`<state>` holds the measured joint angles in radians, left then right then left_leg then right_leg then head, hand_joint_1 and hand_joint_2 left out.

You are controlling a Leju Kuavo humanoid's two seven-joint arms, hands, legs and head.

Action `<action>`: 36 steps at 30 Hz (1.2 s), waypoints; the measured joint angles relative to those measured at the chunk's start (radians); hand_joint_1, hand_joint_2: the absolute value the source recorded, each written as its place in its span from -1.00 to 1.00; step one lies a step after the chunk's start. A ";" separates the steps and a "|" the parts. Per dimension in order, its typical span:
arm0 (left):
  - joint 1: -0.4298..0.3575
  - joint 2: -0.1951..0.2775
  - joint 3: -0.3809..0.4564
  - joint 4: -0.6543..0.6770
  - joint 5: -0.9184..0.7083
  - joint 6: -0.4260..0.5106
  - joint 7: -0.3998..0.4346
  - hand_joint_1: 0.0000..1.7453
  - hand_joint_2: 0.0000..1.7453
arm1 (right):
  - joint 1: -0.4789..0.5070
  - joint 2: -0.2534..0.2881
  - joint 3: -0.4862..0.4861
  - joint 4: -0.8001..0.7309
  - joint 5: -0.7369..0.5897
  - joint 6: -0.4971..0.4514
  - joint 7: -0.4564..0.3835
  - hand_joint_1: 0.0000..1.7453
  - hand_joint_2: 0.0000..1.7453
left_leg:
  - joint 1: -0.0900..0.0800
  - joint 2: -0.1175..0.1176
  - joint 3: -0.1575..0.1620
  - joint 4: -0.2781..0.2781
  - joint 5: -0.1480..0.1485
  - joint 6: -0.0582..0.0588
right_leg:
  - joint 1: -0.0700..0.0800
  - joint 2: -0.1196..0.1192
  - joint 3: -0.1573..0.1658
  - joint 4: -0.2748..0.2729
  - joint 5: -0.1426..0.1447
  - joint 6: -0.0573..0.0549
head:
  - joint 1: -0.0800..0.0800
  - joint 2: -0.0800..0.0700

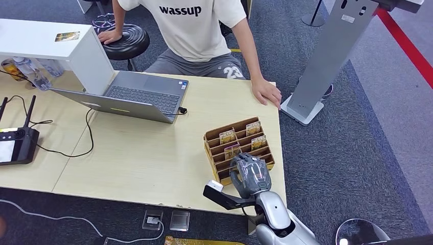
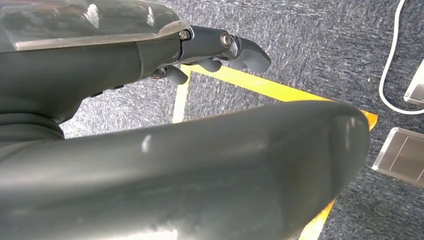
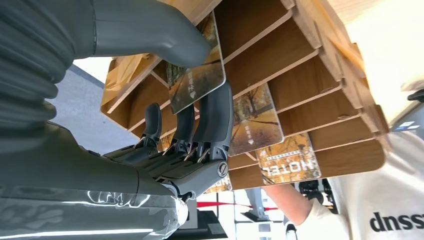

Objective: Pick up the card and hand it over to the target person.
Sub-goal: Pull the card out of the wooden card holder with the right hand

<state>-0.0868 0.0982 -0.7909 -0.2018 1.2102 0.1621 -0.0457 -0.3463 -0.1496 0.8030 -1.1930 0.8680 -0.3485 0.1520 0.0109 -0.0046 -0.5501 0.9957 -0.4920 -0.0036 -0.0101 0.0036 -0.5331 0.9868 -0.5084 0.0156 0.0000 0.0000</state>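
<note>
the card (image 3: pixel 196 82) is pinched between thumb and fingers of the right hand (image 3: pixel 185 130), in a front slot of the wooden rack (image 1: pixel 238 148), lower centre of the head view. it is best drawn straight out, then offered to the person (image 1: pixel 199 30) at the top.

Autumn-toned brown-gold card (image 3: pixel 196 80), light wooden card rack (image 1: pixel 212 140), pale wood table (image 1: pixel 143 158), grey carpet (image 1: pixel 352 153).
</note>
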 joint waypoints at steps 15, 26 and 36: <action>-0.001 0.002 -0.011 0.001 0.015 -0.002 -0.002 -1.00 -1.00 | 0.010 -0.025 -0.032 -0.031 0.005 -0.002 0.021 0.15 1.00 | 0.000 0.000 0.000 0.001 0.000 0.000 | 0.000 0.000 0.000 0.000 0.000 0.000 | 0.000 0.000; -0.001 0.005 -0.016 0.000 0.030 -0.001 -0.001 -1.00 -1.00 | 0.011 -0.015 -0.027 -0.029 -0.009 -0.001 0.005 0.50 1.00 | 0.000 0.000 0.000 0.001 0.000 0.000 | 0.000 0.000 -0.001 0.000 0.000 0.000 | 0.000 0.000; -0.001 0.007 -0.020 0.000 0.039 0.002 -0.001 -1.00 -1.00 | 0.010 0.003 -0.006 -0.006 -0.032 0.002 -0.019 0.54 1.00 | 0.000 0.001 0.000 0.000 0.000 0.000 | 0.000 0.001 0.000 0.000 0.000 0.000 | 0.000 0.000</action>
<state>-0.0879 0.1048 -0.8113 -0.2022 1.2494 0.1643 -0.0462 -0.3362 -0.1462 0.7965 -1.1992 0.8359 -0.3468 0.1333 0.0113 -0.0040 -0.5501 0.9962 -0.4924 -0.0039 -0.0097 0.0044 -0.5334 0.9870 -0.5085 0.0157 0.0000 0.0000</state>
